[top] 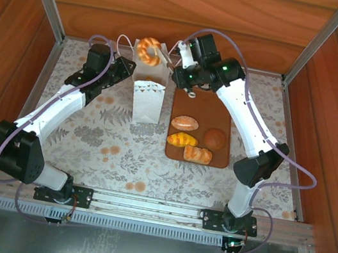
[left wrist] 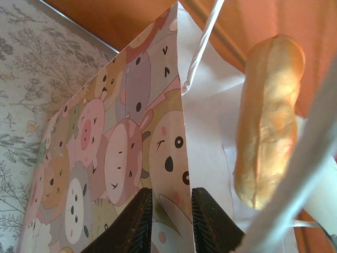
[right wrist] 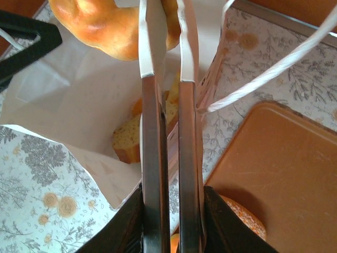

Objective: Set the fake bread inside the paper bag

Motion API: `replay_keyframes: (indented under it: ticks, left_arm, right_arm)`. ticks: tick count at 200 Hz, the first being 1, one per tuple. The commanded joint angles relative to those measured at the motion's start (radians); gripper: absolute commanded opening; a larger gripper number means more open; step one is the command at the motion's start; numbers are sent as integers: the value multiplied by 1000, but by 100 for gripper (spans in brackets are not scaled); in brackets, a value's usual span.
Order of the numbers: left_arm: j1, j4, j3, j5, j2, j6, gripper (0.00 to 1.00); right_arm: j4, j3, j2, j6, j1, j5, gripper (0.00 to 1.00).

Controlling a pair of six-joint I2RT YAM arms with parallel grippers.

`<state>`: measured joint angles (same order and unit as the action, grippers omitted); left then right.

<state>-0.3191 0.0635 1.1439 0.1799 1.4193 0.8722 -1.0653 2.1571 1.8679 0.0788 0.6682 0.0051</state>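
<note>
On the flat brown rectangular tray (top: 201,109), centre right, lie four toy pastries: a glazed brown roll (top: 198,154), a golden croissant (top: 181,140), a round dark bun (top: 215,138) and a pale oblong roll (top: 184,122). Just left of it stands the small white paper bag (top: 148,100). The left gripper (top: 133,70) has narrow jaws partly open beside the bag. Over the bag's mouth, upper centre, the right gripper (top: 171,59) holds tongs that clamp the golden ringed donut (top: 149,50). A pale bread slice (right wrist: 130,143) lies inside the bag.
</note>
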Motion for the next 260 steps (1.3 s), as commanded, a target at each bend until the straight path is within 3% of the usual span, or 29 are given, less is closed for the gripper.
replay_keyframes:
  ticks: [1,83,160,195,260]
  left_arm:
    - [-4,-13,-17,-16,-26,-2,26]
    - [-5,-7,-7,-7,-26,-10,27]
    - [4,-9,15,47,-51,-46,52]
    - [13,29,-25,-14,-138,-77,65]
    - [22,63,-184,-193,-333,-107,84]
  right_arm:
    - [-48,55,10,-28,10,49,29]
    - [-146,190,89,-60,10,132,47]
    - [-60,156,-59,-74,8,96,46]
    - [-18,-9,-275,-76,1,112,46]
    - [-72,-522,-649,-44,-29,267,45]
